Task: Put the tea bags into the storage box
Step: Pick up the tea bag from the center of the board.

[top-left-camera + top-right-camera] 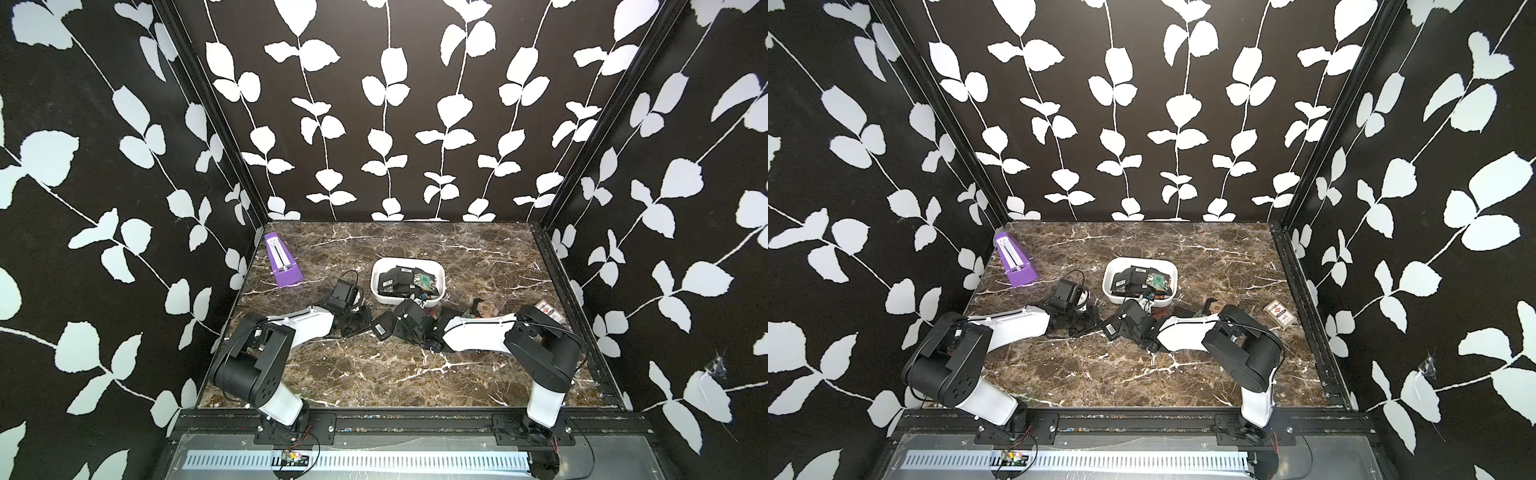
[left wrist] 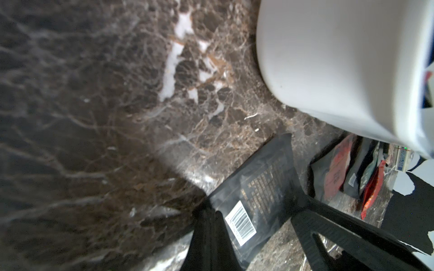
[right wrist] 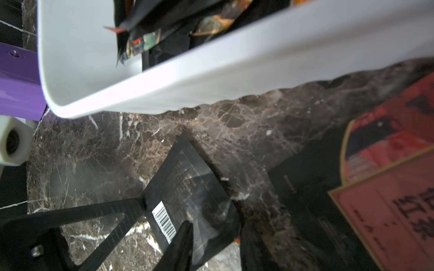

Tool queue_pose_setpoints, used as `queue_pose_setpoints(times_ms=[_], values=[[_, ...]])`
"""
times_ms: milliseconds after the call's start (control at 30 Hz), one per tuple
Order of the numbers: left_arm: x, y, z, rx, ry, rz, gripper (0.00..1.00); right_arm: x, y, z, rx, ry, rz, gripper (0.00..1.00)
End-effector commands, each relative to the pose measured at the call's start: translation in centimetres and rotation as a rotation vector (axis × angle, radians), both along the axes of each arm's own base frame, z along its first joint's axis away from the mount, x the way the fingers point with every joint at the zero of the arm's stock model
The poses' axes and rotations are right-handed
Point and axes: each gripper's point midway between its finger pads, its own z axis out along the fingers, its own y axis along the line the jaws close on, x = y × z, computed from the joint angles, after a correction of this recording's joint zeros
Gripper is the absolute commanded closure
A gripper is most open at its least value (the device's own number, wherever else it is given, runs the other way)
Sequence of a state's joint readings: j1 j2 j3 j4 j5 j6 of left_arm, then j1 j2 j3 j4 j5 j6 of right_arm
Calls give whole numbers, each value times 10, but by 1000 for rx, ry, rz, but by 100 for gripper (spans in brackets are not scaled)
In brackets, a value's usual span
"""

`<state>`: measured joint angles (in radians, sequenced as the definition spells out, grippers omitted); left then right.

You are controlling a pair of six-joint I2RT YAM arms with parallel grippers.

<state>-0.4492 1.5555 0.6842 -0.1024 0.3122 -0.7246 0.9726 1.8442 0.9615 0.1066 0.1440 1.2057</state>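
table: brown marble top (image 1: 374, 374); both arms reach in toward its middle.
storage box (image 1: 388, 300): white rounded tub, upright, mid-table, on the far side of both grippers. Its near wall fills much of both wrist views.
box contents: a loose heap of tea bags (image 1: 405, 278), mostly black, one green-faced, some leaning against the walls.
barcode sachet (image 2: 258, 187): black, with a white barcode label at one corner. It lies on the marble just in front of the box, clear of its wall, between the two grippers.
left gripper (image 2: 216, 214): jaws fully together. The tip sits at the sachet's edge, right beside the barcode label. Whether it nips that edge or only touches it: cannot tell.
right gripper (image 3: 216, 226): jaws partway apart, low over the same sachet. One finger is above the barcode end, the other by the opposite edge. No clamp on the sachet visible.
loose tea bags (image 2: 338, 173): small overlapping cluster of salmon, black, pale green and red. They lie on the marble near the box's front right corner, partly hidden by the right arm in both top views.
card pack (image 1: 550, 314): white-and-red print, near the table's right edge, well apart from the box.
metronome (image 1: 281, 259): purple, standing in the far-left corner.
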Motion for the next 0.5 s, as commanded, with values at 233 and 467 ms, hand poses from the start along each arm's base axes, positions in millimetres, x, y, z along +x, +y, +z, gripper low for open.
queue_pose_setpoints(times_ms=[233,467], values=[[-21,12,-16,66,68,-16,100,3,4,-10,-7,21,-6,86],[-17,15,6,100,18,-60,100,4,10,6,-9,-4,28,100]])
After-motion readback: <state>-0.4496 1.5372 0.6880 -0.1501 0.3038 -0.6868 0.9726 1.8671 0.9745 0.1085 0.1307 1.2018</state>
